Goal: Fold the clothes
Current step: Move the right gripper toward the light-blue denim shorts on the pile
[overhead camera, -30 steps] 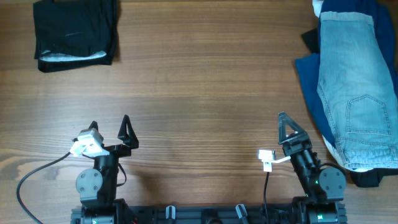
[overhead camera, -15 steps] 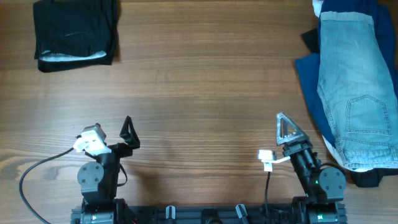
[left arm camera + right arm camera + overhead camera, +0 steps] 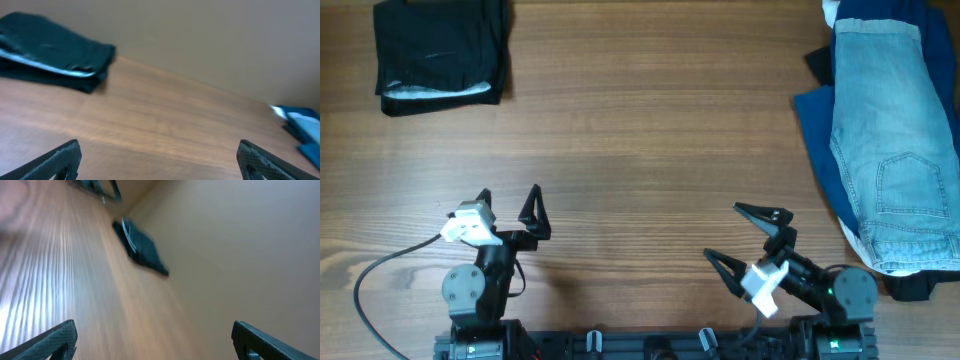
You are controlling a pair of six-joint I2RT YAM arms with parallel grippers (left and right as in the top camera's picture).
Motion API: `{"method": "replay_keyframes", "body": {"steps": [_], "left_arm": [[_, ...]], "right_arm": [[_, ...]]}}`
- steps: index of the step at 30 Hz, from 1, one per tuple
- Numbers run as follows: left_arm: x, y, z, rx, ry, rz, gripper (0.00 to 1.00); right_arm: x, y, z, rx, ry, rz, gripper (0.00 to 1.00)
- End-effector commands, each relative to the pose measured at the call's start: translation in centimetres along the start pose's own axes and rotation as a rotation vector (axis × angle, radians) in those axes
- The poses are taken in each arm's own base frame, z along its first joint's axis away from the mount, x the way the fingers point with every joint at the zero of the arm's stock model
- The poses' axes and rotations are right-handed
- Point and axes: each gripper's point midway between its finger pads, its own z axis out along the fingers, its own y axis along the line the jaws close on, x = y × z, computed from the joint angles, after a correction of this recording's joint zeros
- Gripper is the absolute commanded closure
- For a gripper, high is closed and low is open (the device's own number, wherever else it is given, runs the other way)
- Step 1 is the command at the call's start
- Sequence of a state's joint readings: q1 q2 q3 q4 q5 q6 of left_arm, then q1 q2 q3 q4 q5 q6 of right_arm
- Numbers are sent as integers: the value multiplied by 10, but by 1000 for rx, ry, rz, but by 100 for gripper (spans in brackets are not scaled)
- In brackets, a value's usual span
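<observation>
Denim shorts (image 3: pixel 890 150) at frame right are looking soft but thick; I'm planning a waistband-corner pinch, left tool (image 3: pixel 509 192) and right tool (image 3: pixel 720 230) both gaping empty.

The denim shorts (image 3: pixel 895 140) are pale, faded light blue with darker stitched seams; the cloth beneath them (image 3: pixel 817 130) is dark navy; the folded garment (image 3: pixel 440 45) is black with a whitish strip. The counter (image 3: pixel 650 150) is warm brown, streaked with wood grain; the left end effector (image 3: pixel 508 195) and right end effector (image 3: pixel 723 232) are black.
</observation>
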State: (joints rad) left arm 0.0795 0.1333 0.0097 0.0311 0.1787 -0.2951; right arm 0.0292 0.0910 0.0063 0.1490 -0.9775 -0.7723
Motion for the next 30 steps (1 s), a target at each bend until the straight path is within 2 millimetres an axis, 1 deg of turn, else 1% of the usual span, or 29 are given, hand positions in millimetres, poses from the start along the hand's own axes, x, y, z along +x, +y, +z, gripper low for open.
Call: {"method": "replay_keyframes", "body": {"steps": [1,3,5,7,8,9,12,14,15,17,20,22,23,26,27,28,30], "left_arm": [[-3,-44,-5,243,6,19,0],[-6,-56,-9,313,4,30,0],[-15,-63,-12,328,11,11,0],[-21,-66,-14,314,42,-1,0],[-28,-66,-17,286,73,-10,0],[-31,-66,-18,270,90,-18,0],[-46,-71,-21,245,139,-36,0],[-60,-77,-22,232,173,-48,0],[-65,-79,-22,226,187,-53,0],[-74,-82,-23,210,226,-66,0],[-83,-85,-21,182,297,-91,0],[-88,-86,-16,160,351,-109,0],[-90,-87,-12,147,381,-120,0],[-96,-86,3,114,463,-149,0],[-102,-88,12,119,474,-157,0],[-106,-88,23,126,470,-156,0],[-109,-86,42,134,450,-150,0]], "right_arm": [[-36,-6,-3,-25,-145,48,0],[-39,-29,-3,68,-131,225,0],[-30,-51,-4,169,-86,420,0],[-31,-58,-2,173,-72,435,0],[-32,-69,0,182,-52,457,0],[-32,-75,2,183,-39,472,0],[-31,-105,13,184,38,553,0],[-30,-131,24,162,105,638,0],[-29,-140,29,149,130,672,0],[-23,-158,40,120,189,753,0],[-9,-178,56,67,294,886,0],[5,-188,68,15,385,984,0],[11,-189,72,-19,430,999,0],[26,-195,81,-106,496,938,0],[27,-196,85,-117,481,957,0],[22,-193,88,-145,451,989,0],[26,-191,89,-150,458,1005,0]]}}
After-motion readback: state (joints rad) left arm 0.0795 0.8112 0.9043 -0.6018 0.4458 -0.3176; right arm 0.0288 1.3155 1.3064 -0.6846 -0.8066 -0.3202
